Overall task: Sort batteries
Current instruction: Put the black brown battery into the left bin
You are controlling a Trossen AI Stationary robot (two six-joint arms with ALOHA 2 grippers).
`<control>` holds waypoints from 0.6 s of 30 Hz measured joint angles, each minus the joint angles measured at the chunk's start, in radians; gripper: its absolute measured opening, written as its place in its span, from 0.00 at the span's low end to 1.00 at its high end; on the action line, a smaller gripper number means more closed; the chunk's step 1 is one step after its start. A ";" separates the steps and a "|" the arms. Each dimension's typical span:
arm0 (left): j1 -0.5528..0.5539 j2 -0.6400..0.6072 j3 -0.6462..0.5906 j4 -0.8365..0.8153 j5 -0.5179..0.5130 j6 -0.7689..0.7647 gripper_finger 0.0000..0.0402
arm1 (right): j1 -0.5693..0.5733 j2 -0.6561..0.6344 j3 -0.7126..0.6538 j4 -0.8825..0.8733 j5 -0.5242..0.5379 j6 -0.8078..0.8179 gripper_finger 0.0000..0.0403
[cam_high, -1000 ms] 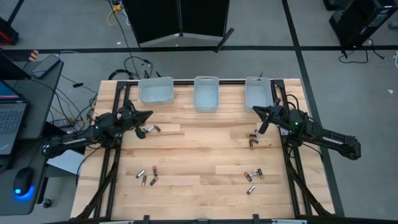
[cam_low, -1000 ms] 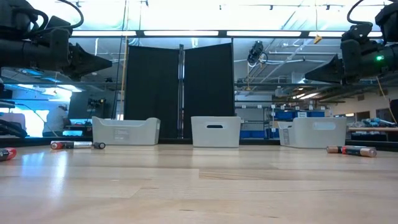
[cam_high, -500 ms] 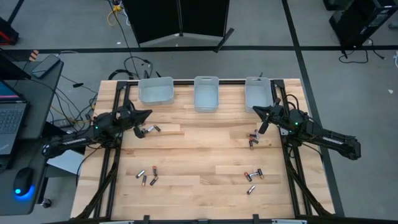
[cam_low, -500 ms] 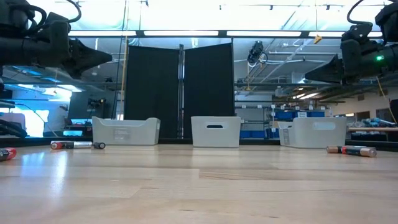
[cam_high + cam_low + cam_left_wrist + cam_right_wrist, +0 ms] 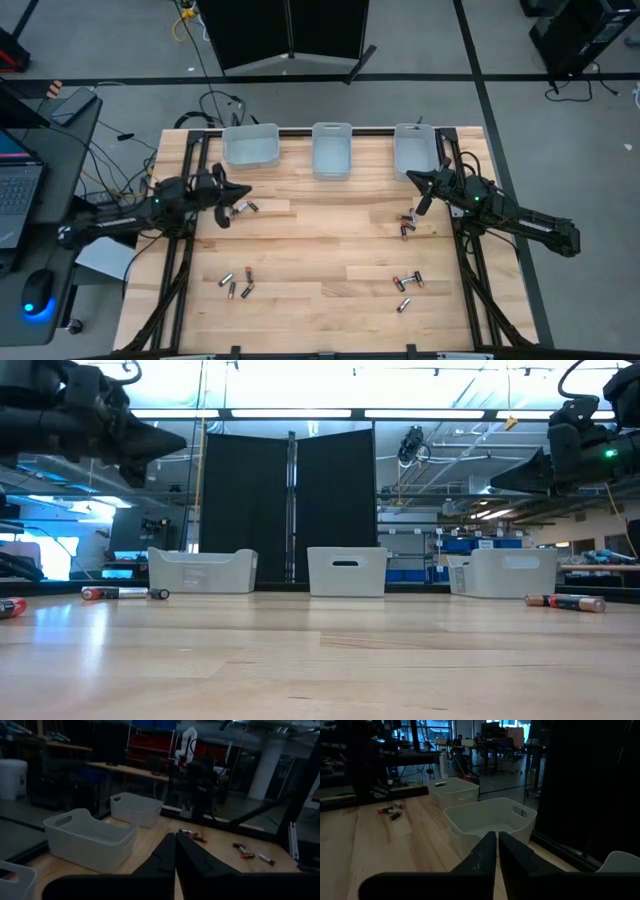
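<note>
high view: your left gripper [image 5: 243, 191] sits clenched and empty right beside the small cluster of batteries [image 5: 241, 208] at the left of the counter [image 5: 320, 240], so that cluster looks like your first pick. Open the fingers before you drop down, or you'll just knock them around.
high view, right side: the right gripper [image 5: 410, 177] is clenched on nothing too, parked near the right bin [image 5: 414, 150], with another battery cluster [image 5: 407, 222] just below it. More batteries lie in two front clusters [image 5: 236, 282].
low view: both arms hang well above the counter. The left-hand batteries [image 5: 118, 593] lie flat on their sides, so come straight down and pinch across one, not along it.
left wrist view: the fingers [image 5: 165, 855] meet with no gap; bins and the far batteries [image 5: 192, 834] are ahead.
right wrist view: same story, fingers [image 5: 487, 851] pressed together, pointing at the middle bin [image 5: 490, 817]. Let this arm wait, I'd say.
</note>
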 joint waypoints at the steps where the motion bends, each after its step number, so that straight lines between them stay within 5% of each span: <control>1: 0.000 0.021 0.010 -0.001 0.000 0.000 0.04 | 0.000 0.000 0.000 0.000 0.000 0.000 0.08; 18: 0.000 0.299 0.038 0.347 0.024 0.029 0.04 | 0.000 0.000 0.000 0.000 0.000 0.000 0.08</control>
